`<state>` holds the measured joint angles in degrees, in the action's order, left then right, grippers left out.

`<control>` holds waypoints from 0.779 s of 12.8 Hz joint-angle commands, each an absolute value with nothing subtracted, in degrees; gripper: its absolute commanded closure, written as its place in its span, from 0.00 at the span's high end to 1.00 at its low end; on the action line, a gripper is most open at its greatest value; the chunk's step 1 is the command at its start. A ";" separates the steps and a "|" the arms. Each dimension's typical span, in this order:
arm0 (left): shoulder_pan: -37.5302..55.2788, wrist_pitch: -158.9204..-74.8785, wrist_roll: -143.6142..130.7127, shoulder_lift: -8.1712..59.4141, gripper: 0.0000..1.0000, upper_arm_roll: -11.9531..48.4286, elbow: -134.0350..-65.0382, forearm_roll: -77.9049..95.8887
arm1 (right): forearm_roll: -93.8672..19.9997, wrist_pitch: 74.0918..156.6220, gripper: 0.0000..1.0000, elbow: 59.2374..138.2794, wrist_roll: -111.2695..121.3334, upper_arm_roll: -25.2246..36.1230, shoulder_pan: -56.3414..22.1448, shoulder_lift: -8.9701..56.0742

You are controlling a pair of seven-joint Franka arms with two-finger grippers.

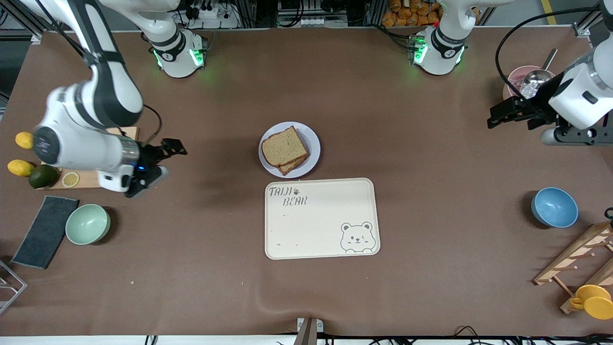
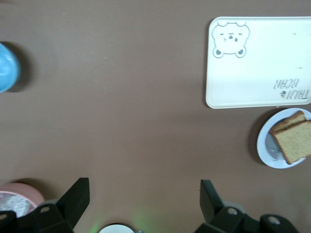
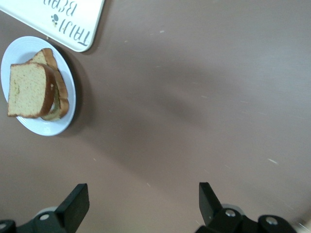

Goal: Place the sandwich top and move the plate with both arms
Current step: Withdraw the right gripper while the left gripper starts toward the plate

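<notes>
The plain brown sandwich top (image 1: 283,146) lies on a second slice, stacked on the pale round plate (image 1: 312,143) at the table's middle. The stack also shows in the left wrist view (image 2: 294,141) and the right wrist view (image 3: 29,90). My right gripper (image 1: 178,147) hangs open and empty over bare table toward the right arm's end, well apart from the plate (image 3: 48,127). My left gripper (image 1: 493,116) hangs open and empty over the table toward the left arm's end, beside a pink bowl. Whatever lies between the slices is hidden.
A cream bear tray (image 1: 322,218) lies just nearer the camera than the plate. A cutting board with lemons and an avocado (image 1: 72,178), a mint bowl (image 1: 87,224) and a dark cloth (image 1: 45,231) sit at the right arm's end. A blue bowl (image 1: 554,207), a pink bowl with a scoop (image 1: 527,81) and a wooden rack (image 1: 579,258) sit at the left arm's end.
</notes>
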<state>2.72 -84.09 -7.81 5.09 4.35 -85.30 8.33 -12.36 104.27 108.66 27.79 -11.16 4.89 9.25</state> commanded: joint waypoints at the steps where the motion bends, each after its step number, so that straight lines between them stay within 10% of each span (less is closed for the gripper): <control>1: 2.02 -88.74 -7.21 5.54 1.00 4.48 -90.49 14.82 | -8.63 100.83 1.00 109.86 24.02 -11.95 6.76 2.13; 10: 2.11 -109.40 1.57 3.34 1.00 8.34 -113.62 29.87 | -5.01 83.94 1.00 95.90 4.57 4.55 2.30 -1.76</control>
<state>2.30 -104.94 -0.82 5.88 6.72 -108.01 27.49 -5.63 85.10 98.90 5.98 0.37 5.55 -2.84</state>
